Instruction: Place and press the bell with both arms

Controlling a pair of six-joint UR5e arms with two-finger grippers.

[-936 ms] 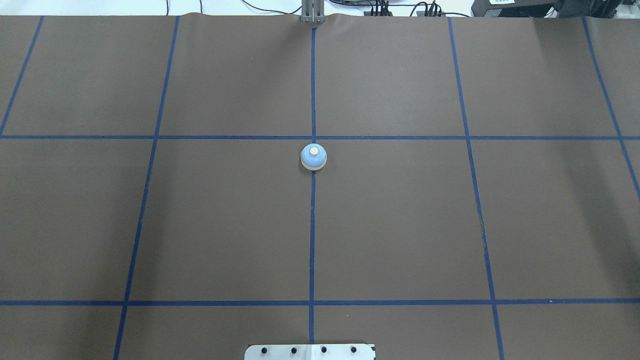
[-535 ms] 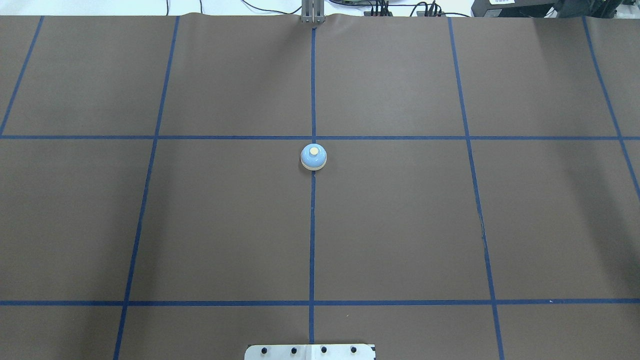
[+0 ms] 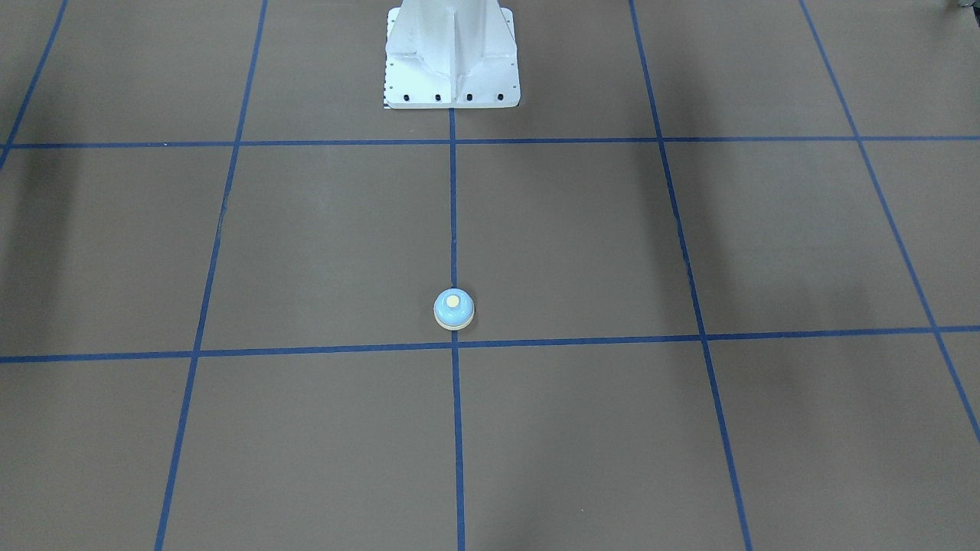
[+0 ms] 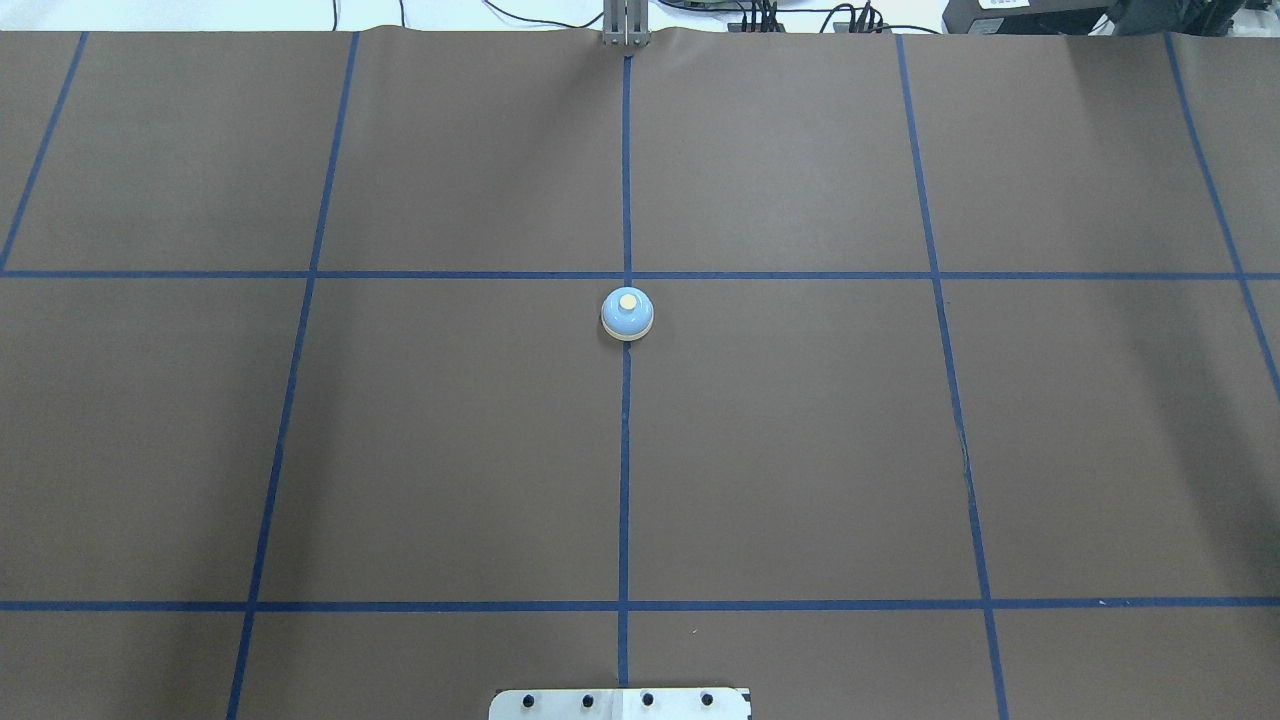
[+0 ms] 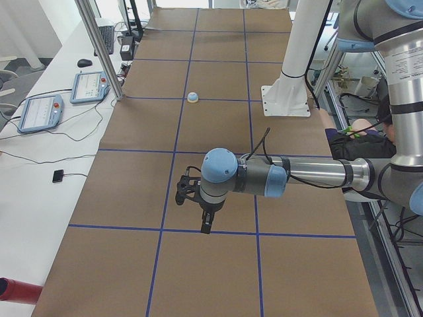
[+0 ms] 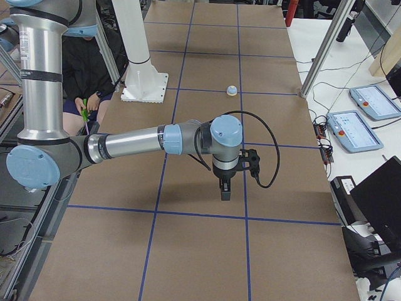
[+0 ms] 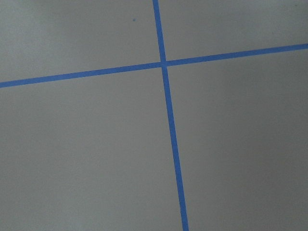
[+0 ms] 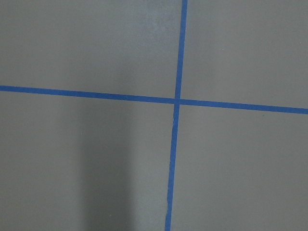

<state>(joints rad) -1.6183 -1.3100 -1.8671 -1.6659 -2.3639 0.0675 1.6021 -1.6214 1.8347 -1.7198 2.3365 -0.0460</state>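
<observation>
The bell [image 4: 627, 314] is a small light-blue dome with a cream button. It stands upright on the centre tape line of the brown table, just before a tape crossing. It also shows in the front view [image 3: 454, 308] and in both side views [image 5: 192, 98] [image 6: 232, 90]. My left gripper [image 5: 206, 224] hangs fingers-down over the table's left end, far from the bell. My right gripper [image 6: 225, 191] hangs the same way over the right end. Both show only in the side views, so I cannot tell whether they are open or shut. Neither holds anything that I can see.
The white bolted pedestal [image 3: 452, 61] stands at the robot's side of the table. Blue tape lines [image 7: 166, 96] grid the brown cover. Teach pendants [image 5: 39, 112] lie on a white side table beyond a metal post [image 5: 99, 46]. A person [image 6: 88, 69] sits behind the robot.
</observation>
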